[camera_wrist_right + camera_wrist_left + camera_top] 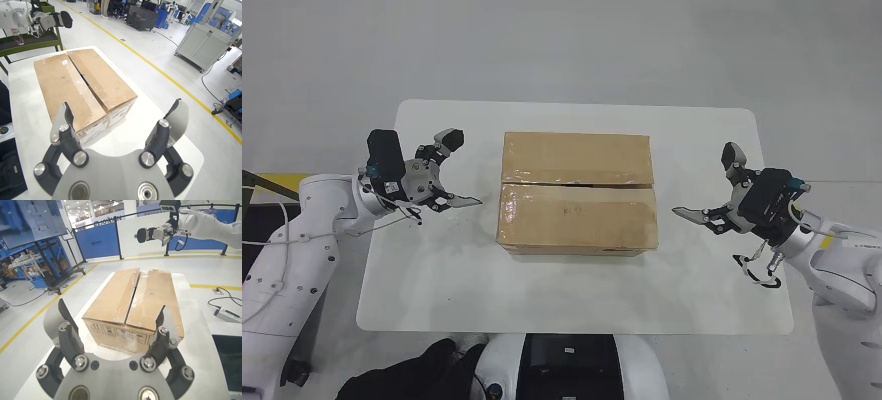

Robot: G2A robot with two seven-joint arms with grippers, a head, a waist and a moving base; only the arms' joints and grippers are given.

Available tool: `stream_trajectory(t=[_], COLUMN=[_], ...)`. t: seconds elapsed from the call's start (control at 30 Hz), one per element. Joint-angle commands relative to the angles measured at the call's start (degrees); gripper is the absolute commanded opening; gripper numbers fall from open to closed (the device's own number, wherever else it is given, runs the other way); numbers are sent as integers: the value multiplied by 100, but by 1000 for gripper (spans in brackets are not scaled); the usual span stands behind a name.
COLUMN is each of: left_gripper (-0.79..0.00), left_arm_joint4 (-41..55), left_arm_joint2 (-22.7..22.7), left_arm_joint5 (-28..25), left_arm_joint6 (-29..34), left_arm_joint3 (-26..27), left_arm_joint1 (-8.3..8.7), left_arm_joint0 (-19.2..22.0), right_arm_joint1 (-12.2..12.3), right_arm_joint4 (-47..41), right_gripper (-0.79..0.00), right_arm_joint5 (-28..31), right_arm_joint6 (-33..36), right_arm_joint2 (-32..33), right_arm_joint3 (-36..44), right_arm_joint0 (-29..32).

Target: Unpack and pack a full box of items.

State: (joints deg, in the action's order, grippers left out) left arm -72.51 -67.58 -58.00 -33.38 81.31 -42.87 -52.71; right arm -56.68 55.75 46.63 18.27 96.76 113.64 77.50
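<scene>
Both wide open, my left gripper and right gripper face the box at its short ends.

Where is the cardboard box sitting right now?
In the top view the cardboard box sits in the middle of the white table, flaps closed, between the left gripper and the right gripper, touching neither.

box: on the table, about its middle | left gripper: over the table's left part, left of the box, apart from it | right gripper: over the table's right part, right of the box, apart from it | box: between the two grippers, each pointing toward it
</scene>
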Motion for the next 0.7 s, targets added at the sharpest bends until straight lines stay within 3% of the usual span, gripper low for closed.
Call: stream_trajectory(t=[0.0,0.57,0.67], left_gripper=[0,0,0], left_arm_joint4=[0,0,0], left_arm_joint2=[0,0,0], left_arm_joint5=[0,0,0], left_arm_joint6=[0,0,0], left_arm_joint3=[0,0,0], left_arm_joint1=[0,0,0], left_arm_joint0=[0,0,0], right_arm_joint1=[0,-2,10], right_arm_joint4=[0,-20,-515], right_gripper=[-1,0,0], right_arm_joint5=[0,-41,133], right_arm_joint6=[0,-7,179], right_arm_joint2=[0,-13,-191], right_arm_joint3=[0,-14,-132], right_arm_joint0=[0,27,43])
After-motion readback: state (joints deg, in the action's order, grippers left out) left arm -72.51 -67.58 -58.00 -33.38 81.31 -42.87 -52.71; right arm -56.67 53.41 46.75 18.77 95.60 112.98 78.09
